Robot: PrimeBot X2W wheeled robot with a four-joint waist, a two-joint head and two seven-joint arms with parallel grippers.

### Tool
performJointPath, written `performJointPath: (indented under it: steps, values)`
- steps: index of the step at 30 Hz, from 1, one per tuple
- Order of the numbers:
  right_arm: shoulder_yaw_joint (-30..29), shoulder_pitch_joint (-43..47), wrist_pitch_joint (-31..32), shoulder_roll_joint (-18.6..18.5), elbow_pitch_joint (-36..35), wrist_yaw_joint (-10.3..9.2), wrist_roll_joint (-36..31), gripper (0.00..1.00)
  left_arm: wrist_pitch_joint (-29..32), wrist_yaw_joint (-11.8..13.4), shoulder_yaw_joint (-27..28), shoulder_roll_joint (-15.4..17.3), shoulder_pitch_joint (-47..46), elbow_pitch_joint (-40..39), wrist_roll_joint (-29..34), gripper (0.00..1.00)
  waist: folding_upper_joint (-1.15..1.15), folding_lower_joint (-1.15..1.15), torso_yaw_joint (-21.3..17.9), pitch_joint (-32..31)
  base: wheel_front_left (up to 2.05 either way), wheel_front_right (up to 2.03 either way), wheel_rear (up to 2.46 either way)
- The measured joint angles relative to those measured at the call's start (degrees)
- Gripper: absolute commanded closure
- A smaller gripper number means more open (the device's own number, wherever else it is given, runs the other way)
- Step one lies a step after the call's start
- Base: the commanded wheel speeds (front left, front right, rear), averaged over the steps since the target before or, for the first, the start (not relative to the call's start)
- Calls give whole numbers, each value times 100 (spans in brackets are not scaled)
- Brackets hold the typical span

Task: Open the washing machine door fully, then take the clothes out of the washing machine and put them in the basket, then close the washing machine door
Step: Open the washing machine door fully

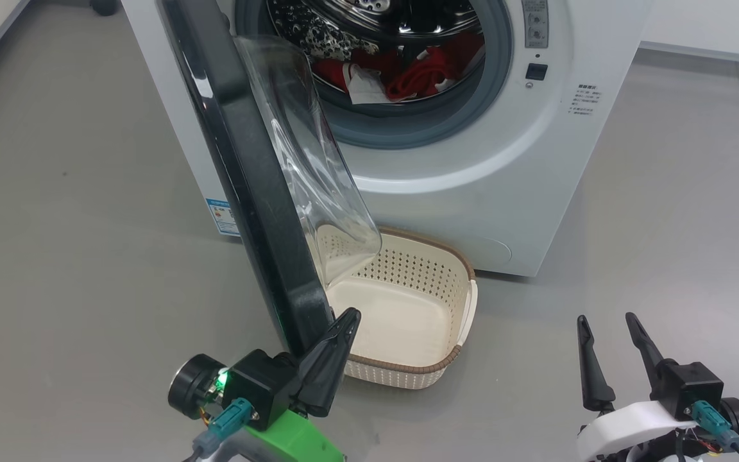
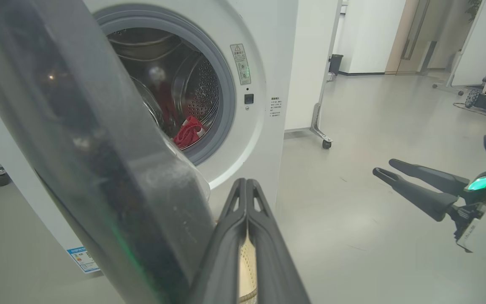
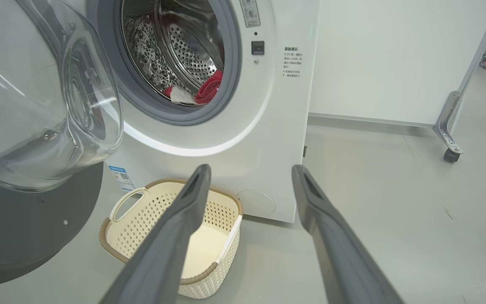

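Left gripper (image 1: pixel 349 316), fingers pressed together, sits at the edge of the washing machine door (image 1: pixel 241 179) — right gripper (image 1: pixel 605 317) hangs spread wide; red clothes (image 1: pixel 421 74) lie inside the washing machine (image 1: pixel 504 192), basket (image 1: pixel 466 301) below.

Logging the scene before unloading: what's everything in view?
White front-loading washing machine: one, white, behind basket.
Glossy black round door with glass bowl: one, black, open, at left.
Soft fabric clothes: a few, red, white, black-patterned, in drum.
Cream perforated plastic basket: one, cream, brown rim, floor before machine.
White wheeled partition panel: one, white, right of machine.
Left end effector: one, dark, shut, by door's lower edge.
Right end effector: one, dark, open, lower right.
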Motion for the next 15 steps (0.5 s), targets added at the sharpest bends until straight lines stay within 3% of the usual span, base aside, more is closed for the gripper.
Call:
performJointPath:
  steps: [15]
  values:
    - [-143, -9, 0, 8, -34, 4, -30, 0, 40, 108, 77, -36, -69, 33, 5, 100, 0, 0, 94, 205, 0, 0, 0]
